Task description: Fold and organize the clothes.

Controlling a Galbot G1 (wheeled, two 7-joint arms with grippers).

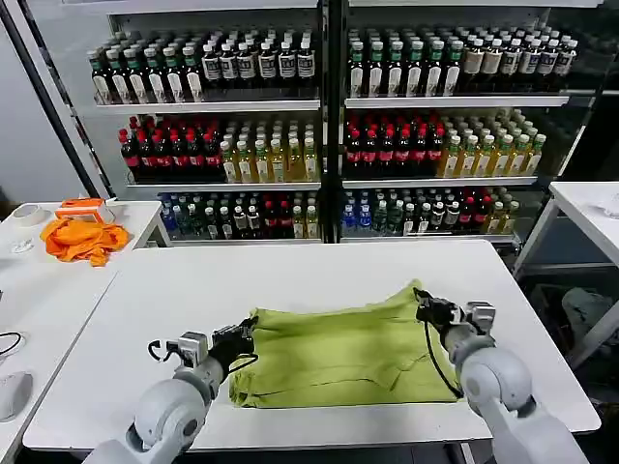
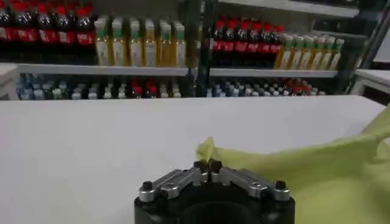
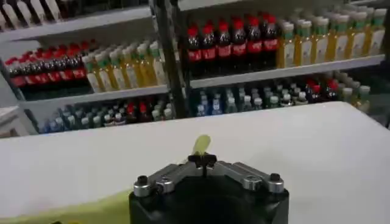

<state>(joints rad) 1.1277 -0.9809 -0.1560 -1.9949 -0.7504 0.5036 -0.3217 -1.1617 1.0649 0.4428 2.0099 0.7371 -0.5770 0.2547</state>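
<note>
The light olive-green T-shirt [image 1: 338, 350] lies partly folded on the white table [image 1: 290, 280], plain side up. My left gripper [image 1: 247, 332] is shut on the shirt's left corner, and a tip of green cloth [image 2: 206, 149] pokes up past its closed fingers. My right gripper [image 1: 422, 307] is shut on the far right corner, which it holds raised a little off the table. A small flap of the shirt [image 3: 202, 144] sticks out beyond its jaws.
A bright orange cloth [image 1: 83, 238] and an orange box [image 1: 81, 207] sit on the side table at left. Shelves of bottles [image 1: 329, 126] stand behind the table. Another white table [image 1: 590, 208] stands at right. Bare table surface lies beyond the shirt.
</note>
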